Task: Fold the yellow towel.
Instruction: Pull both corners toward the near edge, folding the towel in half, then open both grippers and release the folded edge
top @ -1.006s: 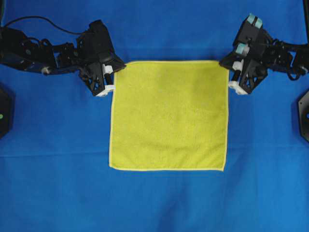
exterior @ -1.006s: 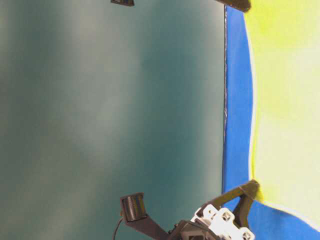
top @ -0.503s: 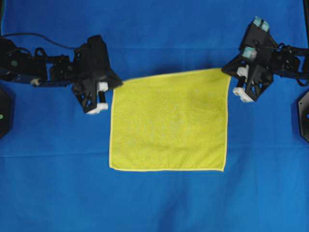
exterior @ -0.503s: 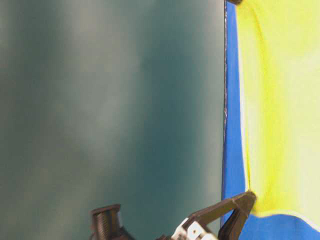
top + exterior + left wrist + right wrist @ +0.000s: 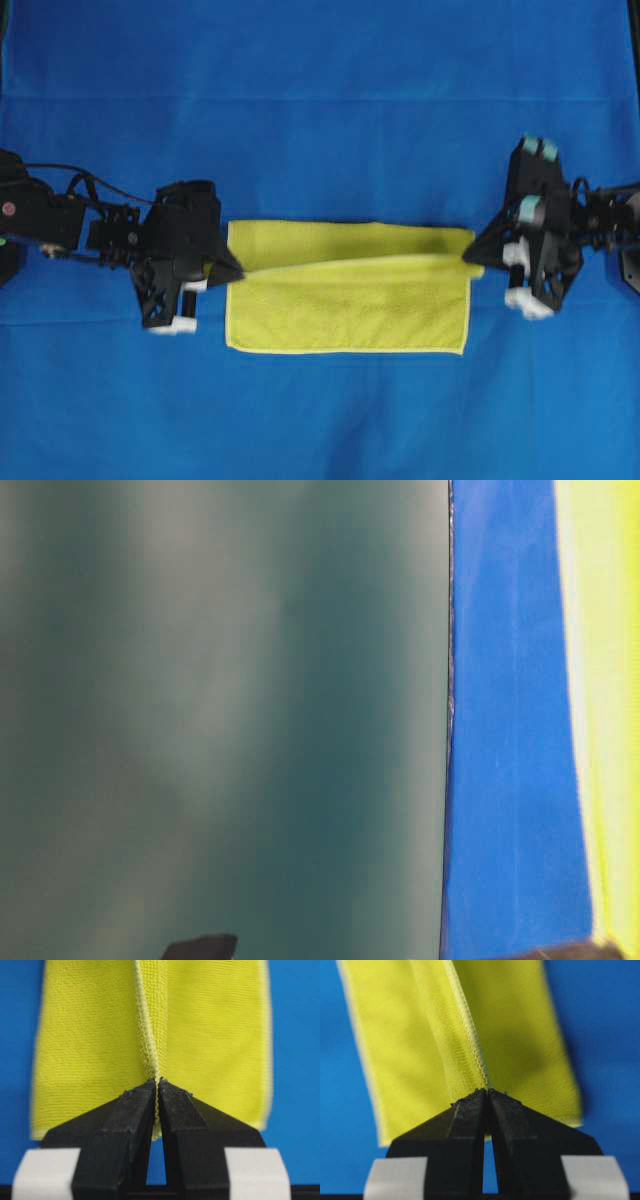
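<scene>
The yellow towel (image 5: 350, 300) lies on the blue table, its far part lifted and carried over the near part, so it shows as a wide low strip. My left gripper (image 5: 235, 272) is shut on the towel's left lifted corner; the hem (image 5: 148, 1035) runs straight out from between the black fingertips (image 5: 137, 1102). At the right lifted corner my right gripper (image 5: 472, 260) is shut on the towel (image 5: 470, 1035) too. The raised hem (image 5: 350, 265) stretches between both grippers above the lower layer. The table-level view shows a yellow band of towel (image 5: 610, 700) at the right edge.
Blue cloth (image 5: 320, 100) covers the whole table, bare beyond and in front of the towel. A dark teal wall (image 5: 220, 700) fills most of the table-level view. Black arm bases (image 5: 632, 270) sit at the left and right edges.
Both grippers have moved toward the near edge, carrying the towel's far corners with them. The towel went from lying flat and square to half folded over itself.
</scene>
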`<state>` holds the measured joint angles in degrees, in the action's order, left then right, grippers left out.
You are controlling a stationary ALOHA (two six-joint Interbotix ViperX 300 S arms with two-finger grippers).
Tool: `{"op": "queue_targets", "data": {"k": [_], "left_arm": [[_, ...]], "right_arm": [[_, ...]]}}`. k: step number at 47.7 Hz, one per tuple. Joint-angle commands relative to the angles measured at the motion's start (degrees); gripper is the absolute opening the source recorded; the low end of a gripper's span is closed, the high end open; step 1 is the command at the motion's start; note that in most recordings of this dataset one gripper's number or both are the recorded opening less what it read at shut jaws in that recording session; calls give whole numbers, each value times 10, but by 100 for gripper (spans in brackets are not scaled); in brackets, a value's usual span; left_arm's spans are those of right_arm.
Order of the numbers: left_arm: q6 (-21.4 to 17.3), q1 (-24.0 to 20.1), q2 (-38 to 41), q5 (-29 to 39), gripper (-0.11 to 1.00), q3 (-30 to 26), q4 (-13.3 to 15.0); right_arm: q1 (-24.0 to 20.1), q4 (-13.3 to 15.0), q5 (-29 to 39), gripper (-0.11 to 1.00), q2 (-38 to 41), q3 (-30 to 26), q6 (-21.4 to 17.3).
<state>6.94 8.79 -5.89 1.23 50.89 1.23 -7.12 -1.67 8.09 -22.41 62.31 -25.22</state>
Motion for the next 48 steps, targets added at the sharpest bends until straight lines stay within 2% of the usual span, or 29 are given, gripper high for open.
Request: {"op": "queue_targets", "data": {"k": [1,9,26,28,30,34,36,40,42,45,48], "left_arm": [[17,29,0,-1,3,-10,1],[27,59,24,-8,3,-17,1],[28,63,47,-14,4,-26,1],[30,62,47,-14,8,-26,1],[30,64,47,-14,16,-26,1],[30,69,47,-14,38,-28,1],[31,75,44,-11,48,-31,1],[30,85,35,-5,63,-36,1],[28,87,28,0,65,-40,1],[26,88,14,13,62,-43,1],[20,87,-1,26,61,-45,1]], "right_arm": [[-34,-1,-4,3,17,-19,-19],[-60,0,-4,2,66,-47,-29],[-69,0,-2,3,93,-62,-32],[-70,-1,-2,3,93,-63,-33],[-71,-1,-2,3,93,-63,-33],[-78,-1,0,4,93,-65,-35],[-86,-2,3,12,90,-66,-38],[-98,-1,14,37,76,-68,-42],[-101,1,23,51,62,-67,-43],[-100,5,33,64,43,-64,-43],[-96,18,40,63,23,-62,-43]]}}
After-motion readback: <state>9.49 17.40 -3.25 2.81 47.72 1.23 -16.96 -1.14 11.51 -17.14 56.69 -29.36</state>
